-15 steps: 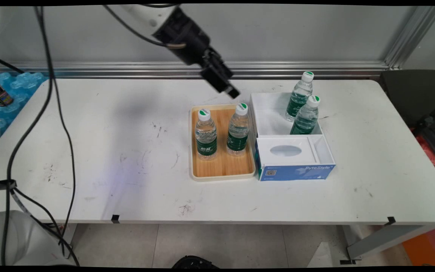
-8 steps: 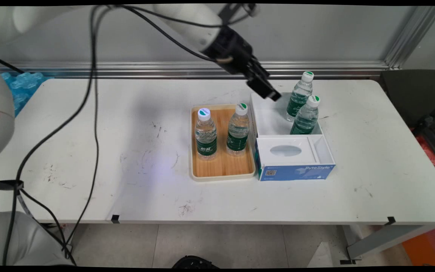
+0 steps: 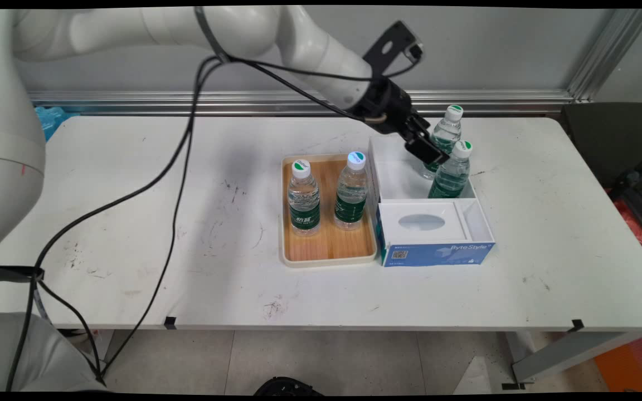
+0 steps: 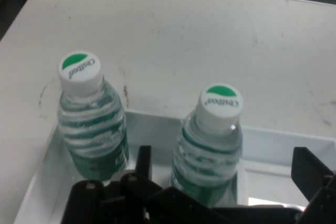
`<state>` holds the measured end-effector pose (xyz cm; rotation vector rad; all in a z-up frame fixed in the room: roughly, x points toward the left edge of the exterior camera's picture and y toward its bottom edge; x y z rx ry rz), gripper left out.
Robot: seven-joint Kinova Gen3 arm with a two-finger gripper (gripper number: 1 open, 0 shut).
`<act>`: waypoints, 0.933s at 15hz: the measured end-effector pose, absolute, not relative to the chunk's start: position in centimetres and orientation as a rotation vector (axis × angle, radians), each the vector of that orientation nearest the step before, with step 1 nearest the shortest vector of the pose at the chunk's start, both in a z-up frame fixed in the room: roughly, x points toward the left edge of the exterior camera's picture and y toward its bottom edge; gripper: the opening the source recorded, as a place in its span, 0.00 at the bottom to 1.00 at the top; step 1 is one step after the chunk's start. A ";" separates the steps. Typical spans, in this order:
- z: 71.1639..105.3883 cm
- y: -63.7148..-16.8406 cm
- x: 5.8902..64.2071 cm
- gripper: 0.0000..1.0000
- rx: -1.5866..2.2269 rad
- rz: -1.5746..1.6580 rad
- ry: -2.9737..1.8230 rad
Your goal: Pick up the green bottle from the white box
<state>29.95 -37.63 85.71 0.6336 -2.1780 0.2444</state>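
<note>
My gripper (image 3: pixel 428 152) hangs open over the white box (image 3: pixel 396 181), right against the two green-labelled water bottles standing in it, the far bottle (image 3: pixel 447 125) and the near bottle (image 3: pixel 455 172). In the hand view the gripper (image 4: pixel 226 157) has its fingers spread wide. One bottle (image 4: pixel 214 140) stands between them, untouched. The other bottle (image 4: pixel 89 119) stands just outside the left finger (image 4: pixel 144 158). The box's white wall (image 4: pixel 152 124) runs behind both bottles.
A wooden tray (image 3: pixel 329 250) to the left of the box carries two more upright water bottles (image 3: pixel 304 195) (image 3: pixel 351 192). A blue tissue box (image 3: pixel 435 253) sits against the white box's near end. Black cables (image 3: pixel 181 167) trail from the arm over the table's left half.
The arm has swung to the right and downward, from above the tray's far edge to the two bottles in the white box. No object on the table has moved.
</note>
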 end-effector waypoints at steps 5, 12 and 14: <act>82.9 -38.9 27.7 1.00 0.639 0.272 -2.154; 80.1 -39.9 25.5 1.00 0.651 0.283 -2.123; 79.5 -40.0 25.2 1.00 0.657 0.282 -2.117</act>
